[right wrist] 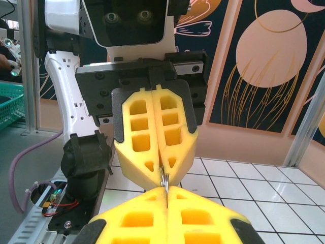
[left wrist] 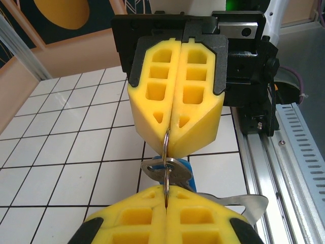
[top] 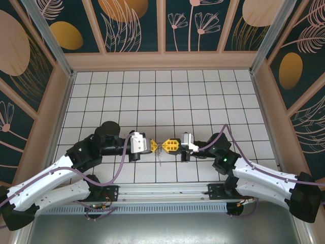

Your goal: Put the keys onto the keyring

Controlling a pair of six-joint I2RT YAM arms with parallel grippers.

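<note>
Because the thin keyring needs steadying from both sides, the left hand and the right hand meet tip to tip above the counter's near edge, both clamped on its wire, with the blue-headed key hanging between them, seemingly threaded.

White tiled table, seemingly glossy

The keyring is pinched between the left gripper and right gripper, with the key touching it, above the bench.
</note>
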